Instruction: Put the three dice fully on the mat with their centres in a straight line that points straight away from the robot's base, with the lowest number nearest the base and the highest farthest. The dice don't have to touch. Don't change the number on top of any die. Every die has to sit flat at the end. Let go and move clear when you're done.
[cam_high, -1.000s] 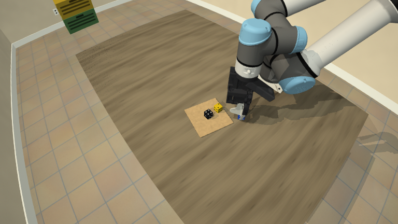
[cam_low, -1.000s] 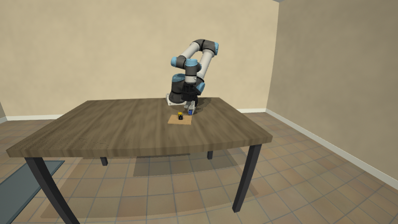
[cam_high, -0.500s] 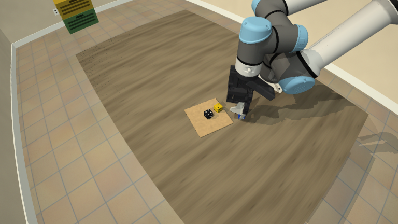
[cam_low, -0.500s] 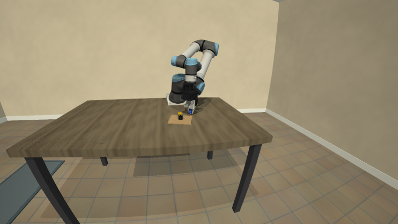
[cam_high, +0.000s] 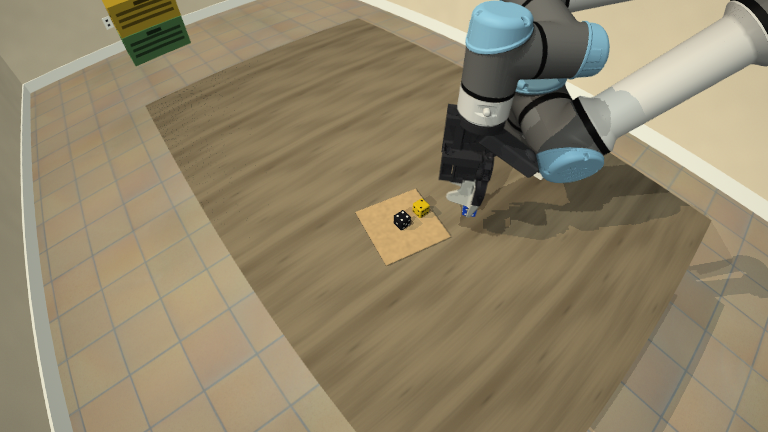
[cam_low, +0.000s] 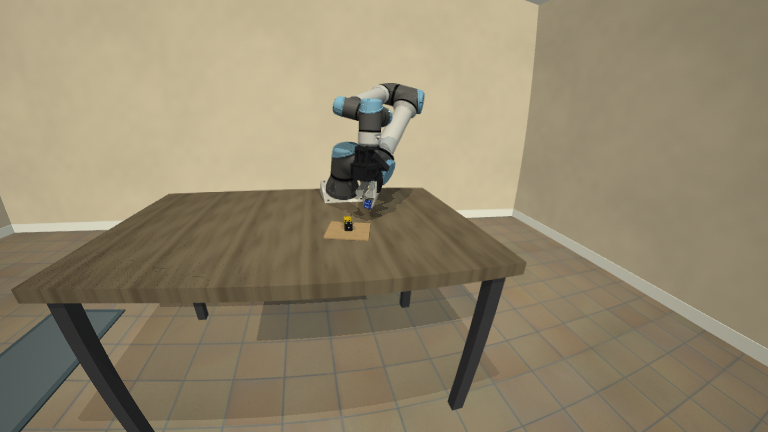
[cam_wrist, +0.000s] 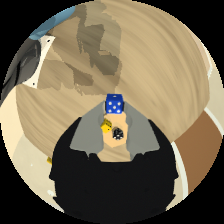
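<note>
My gripper is shut on a blue die and holds it above the wooden table, just off the mat's corner on the robot's side. A tan mat lies on the table. On it sit a black die and a yellow die, close together near the mat's far corner in the top view. In the wrist view the blue die shows several white pips.
The wooden table stands on a tiled floor. The robot base is mounted at the table's back edge. Stacked yellow and green crates stand on the floor far off at the wall.
</note>
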